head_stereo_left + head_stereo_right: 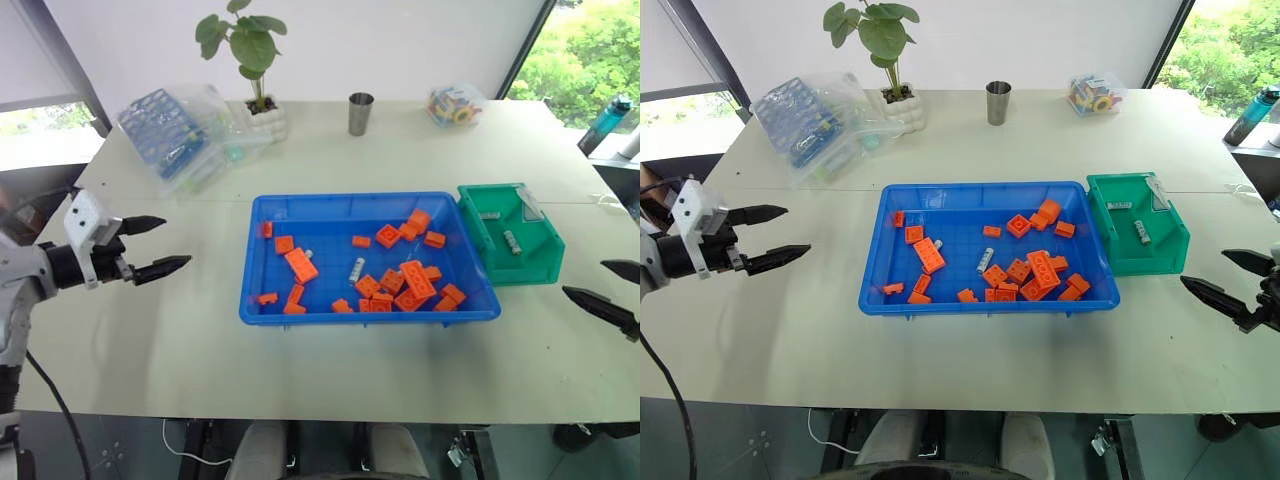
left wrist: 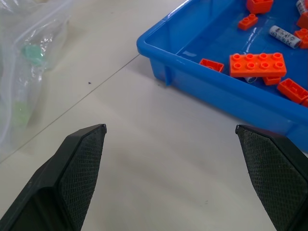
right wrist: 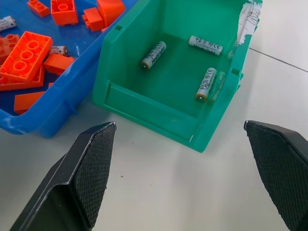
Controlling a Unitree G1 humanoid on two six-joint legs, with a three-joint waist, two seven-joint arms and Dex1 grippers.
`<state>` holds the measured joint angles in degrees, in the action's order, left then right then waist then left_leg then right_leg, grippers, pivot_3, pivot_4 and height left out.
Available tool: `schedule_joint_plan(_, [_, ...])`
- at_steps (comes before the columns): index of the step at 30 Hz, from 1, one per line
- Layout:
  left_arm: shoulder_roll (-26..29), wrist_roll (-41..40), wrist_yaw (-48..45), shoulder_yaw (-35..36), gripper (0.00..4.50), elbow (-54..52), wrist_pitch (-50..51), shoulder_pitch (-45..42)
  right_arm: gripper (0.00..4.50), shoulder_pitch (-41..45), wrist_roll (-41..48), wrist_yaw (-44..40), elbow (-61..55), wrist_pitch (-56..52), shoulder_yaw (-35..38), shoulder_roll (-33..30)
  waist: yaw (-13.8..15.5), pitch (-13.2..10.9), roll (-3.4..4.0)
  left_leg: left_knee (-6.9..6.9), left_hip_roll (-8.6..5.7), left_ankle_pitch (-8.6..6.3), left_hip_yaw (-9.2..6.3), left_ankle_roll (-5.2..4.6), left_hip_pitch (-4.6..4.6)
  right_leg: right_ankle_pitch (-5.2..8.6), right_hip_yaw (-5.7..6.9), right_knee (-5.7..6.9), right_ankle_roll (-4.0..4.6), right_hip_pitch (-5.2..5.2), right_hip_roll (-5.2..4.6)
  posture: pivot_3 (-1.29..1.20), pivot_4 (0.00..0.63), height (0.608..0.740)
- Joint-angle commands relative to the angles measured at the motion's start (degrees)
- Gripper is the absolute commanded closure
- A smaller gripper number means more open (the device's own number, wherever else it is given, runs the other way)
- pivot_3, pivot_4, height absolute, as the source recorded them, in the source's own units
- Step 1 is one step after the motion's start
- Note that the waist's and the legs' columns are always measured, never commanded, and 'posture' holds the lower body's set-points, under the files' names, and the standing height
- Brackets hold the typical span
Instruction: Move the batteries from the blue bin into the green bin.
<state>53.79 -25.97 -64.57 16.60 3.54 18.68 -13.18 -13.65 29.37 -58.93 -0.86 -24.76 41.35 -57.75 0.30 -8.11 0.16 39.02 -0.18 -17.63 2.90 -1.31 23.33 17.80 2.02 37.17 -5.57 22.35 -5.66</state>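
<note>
Both grippers open and empty, clear of the bins.
Left gripper (image 1: 155, 246) hovered left of the blue bin (image 1: 300, 208); right gripper (image 1: 1230, 276) right of the green bin (image 3: 134, 91). Three batteries (image 3: 153, 54) lay in green; more stayed among bricks (image 1: 417, 282) in blue.

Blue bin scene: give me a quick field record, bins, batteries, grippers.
blue bin: mid-table, holds orange bricks and batteries
batteries in blue bin: one plain among the bricks; any others are hard to tell
green bin: touching the blue bin's right end
batteries in green bin: three, lying flat
left gripper: open, empty, over the table left of the blue bin
right gripper: open, empty, right of the green bin
</note>
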Motion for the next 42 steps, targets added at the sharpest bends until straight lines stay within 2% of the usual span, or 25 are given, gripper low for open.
schedule_joint_plan(1, [1.03,-0.71,-0.33,1.66,0.00,-2.20,-0.19,0.08,0.09,-0.02,-0.35,-0.19,-1.17,0.09,1.36,-0.14,-0.03,0.00,0.00,0.00,0.00,0.00,0.00,0.00,0.00,0.00,0.00,0.00,0.00,0.00,0.00,0.00,0.150,0.716])
schedule_joint_plan(21, [-0.41,-4.24,2.39,2.78,0.00,-5.75,4.86,0.00,0.09,2.07,0.15,-0.23,-3.99,-4.30,1.39,-1.59,-0.03,0.00,0.00,0.04,-0.01,0.03,0.01,0.04,-0.01,0.00,0.00,0.04,-0.01,-0.01,0.03,0.00,0.150,0.716])
schedule_joint_plan(25, [-0.95,-7.64,3.77,4.16,0.00,-8.12,8.60,-0.58,0.09,4.98,2.38,-0.47,-7.79,-7.23,0.62,-2.77,-0.05,0.00,0.00,0.06,-0.01,0.03,0.01,0.05,0.00,-0.01,0.00,0.06,-0.02,-0.01,0.03,0.00,0.150,0.716])
schedule_joint_plan(28, [0.18,-9.41,2.34,4.68,0.00,-11.22,10.18,0.74,0.09,8.73,4.22,0.07,-13.70,-10.79,-2.90,-4.83,-0.41,0.00,0.01,0.07,0.00,0.12,0.01,0.19,-0.01,-0.01,0.00,0.09,-0.02,0.00,0.04,0.00,0.150,0.716])
schedule_joint_plan(30, [0.77,-10.03,1.87,4.92,0.00,-12.70,10.97,1.17,0.09,12.39,5.32,1.77,-16.50,-13.59,-6.15,-5.94,-0.85,0.00,0.01,0.07,0.01,0.14,-0.01,0.23,-0.01,-0.01,0.01,0.10,-0.02,0.00,0.06,0.00,0.150,0.716])
schedule_joint_plan(33, [1.75,-11.70,0.44,4.81,0.00,-14.77,12.50,1.37,0.09,25.73,8.23,9.45,-21.12,-22.21,-17.09,-4.95,-1.43,-0.05,0.01,0.09,0.01,0.17,-0.01,0.28,-0.02,-0.01,0.01,0.12,-0.01,0.01,0.05,0.00,0.150,0.716])
schedule_joint_plan(35, [2.58,-11.48,-1.23,3.91,0.00,-15.71,12.37,1.46,0.09,34.00,8.56,13.48,-23.26,-27.37,-24.98,-2.09,-1.47,-0.05,-0.02,0.08,0.02,0.20,-0.02,0.33,-0.01,0.00,0.01,0.14,-0.01,0.06,0.05,0.00,0.150,0.716])
schedule_joint_plan(38, [3.83,-10.69,-3.60,1.90,0.00,-16.06,11.41,1.03,0.09,43.02,7.19,17.56,-25.38,-32.45,-36.32,4.06,-1.30,-0.06,0.00,0.07,0.04,0.26,-0.02,0.44,0.04,0.00,0.02,0.18,0.00,0.16,0.06,0.00,0.150,0.716])
schedule_joint_plan(42, [3.68,-8.94,-5.65,-1.64,0.00,-14.24,9.37,-1.49,0.09,52.54,0.63,24.34,-21.07,-35.25,-52.70,18.28,-1.15,-0.08,-0.01,0.08,-0.03,0.26,-0.01,0.43,0.18,0.00,0.01,0.22,0.01,0.29,0.02,0.00,0.150,0.716])
